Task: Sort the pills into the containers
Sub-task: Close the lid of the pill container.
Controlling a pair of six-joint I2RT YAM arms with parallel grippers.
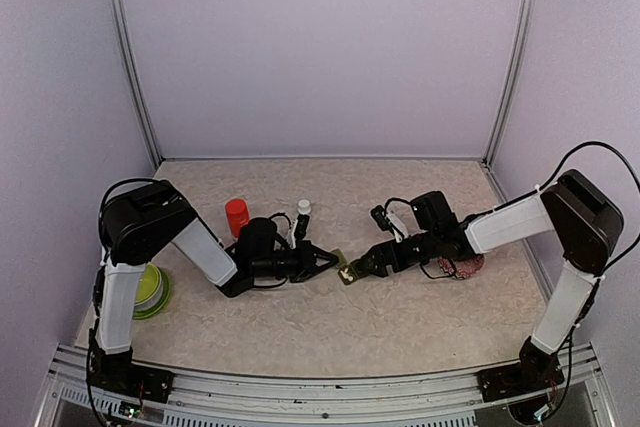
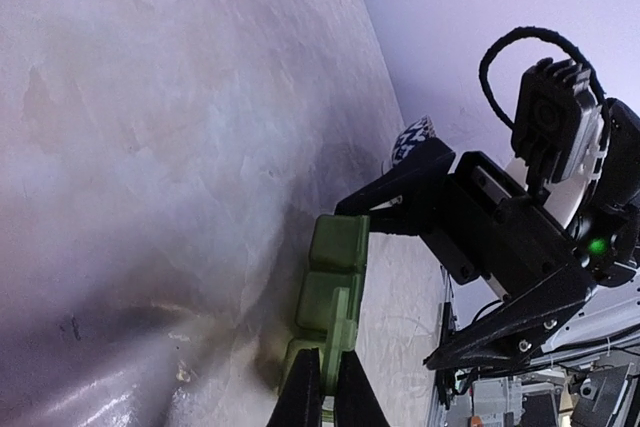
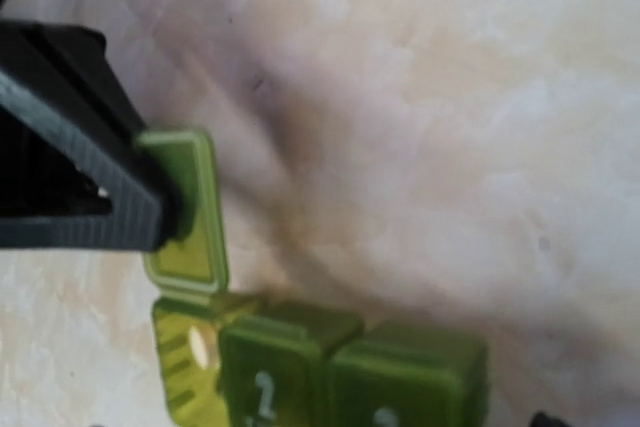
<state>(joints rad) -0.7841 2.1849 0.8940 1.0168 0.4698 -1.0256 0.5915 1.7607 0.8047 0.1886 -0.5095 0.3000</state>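
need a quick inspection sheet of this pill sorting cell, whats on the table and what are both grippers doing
surface: mottled beige tabletop
job's things: containers, a green three-compartment strip lying mid-table; end lid flipped open, other two shut; pale spot in the open compartment, maybe a pill
clutter: red bottle, small white bottle, lime-green bowl, reddish patterned item under the right arm, unclear what
grippers: left gripper shut on the open lid; right gripper open, fingers at the other end of the strip
cables: black cables loop off both arms, none on the strip
surroundings: plain pale walls, metal corner posts
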